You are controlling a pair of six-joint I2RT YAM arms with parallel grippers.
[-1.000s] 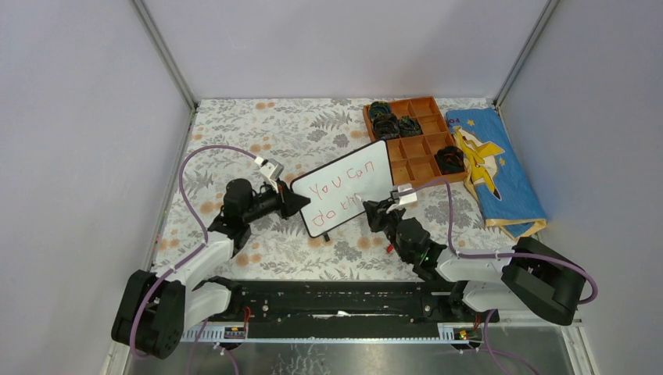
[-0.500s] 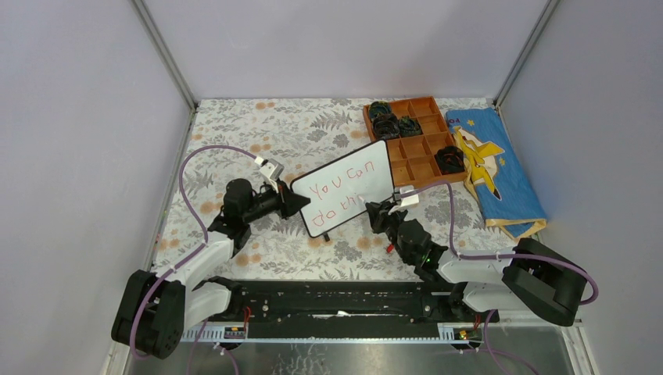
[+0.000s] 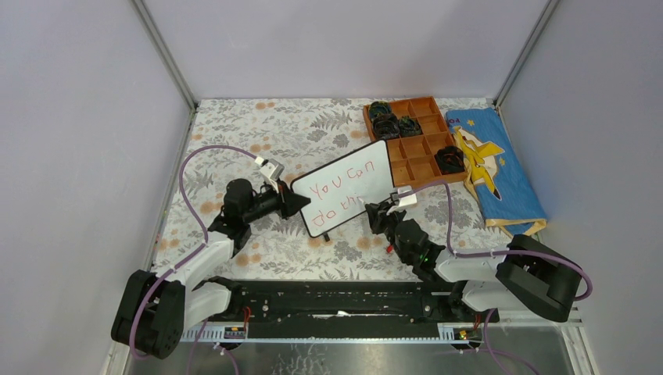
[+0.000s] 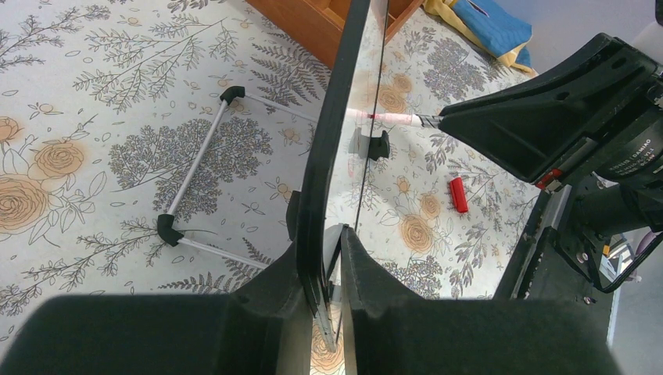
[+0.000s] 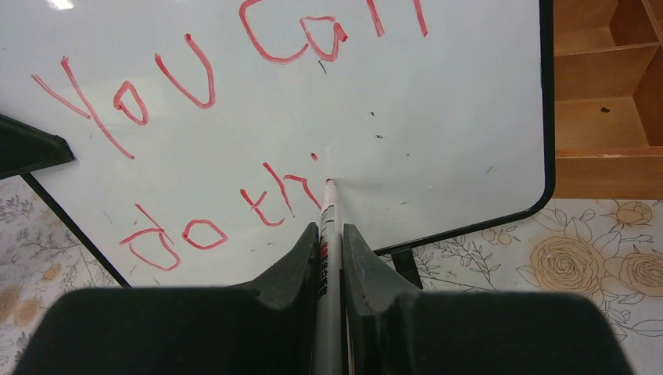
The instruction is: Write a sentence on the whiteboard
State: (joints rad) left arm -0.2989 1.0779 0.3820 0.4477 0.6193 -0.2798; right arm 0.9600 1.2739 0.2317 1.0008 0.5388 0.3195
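Whiteboard (image 3: 344, 187) stands tilted up mid-table on the floral cloth (image 3: 258, 133), just in front of the brown tray (image 3: 426, 148), with the blue cloth (image 3: 496, 168) off to the right.

Left gripper (image 3: 293, 205) is at the board's left edge. In the left wrist view its fingers (image 4: 356, 266) are clamped on the thin black frame (image 4: 332, 156), holding the board steady. Right gripper (image 5: 330, 232) is closed around a marker (image 5: 327, 258), with the tip touching the white surface just after the last stroke.

Sentence (image 5: 234, 133) reads "You can" on line 1 and "do thi" on line 2 — the final "s" is not there.

Change over the last second: very little. Board, left arm and the visible lettering sit the same from above, and only the right arm's rear section has shifted slightly. Both grips look unchanged. The tip reads as parked at or near the start of the next letter, not mid-sweep.

Judgement: the task is nearly done, with 1 letter left. The next move is probably a small curved stroke right of the "i", and there is room for it before the frame.

Risk — pen pressure could push the propped board back if the left grip slips.

A red cap (image 4: 458, 194) lies on the cloth near the right arm.
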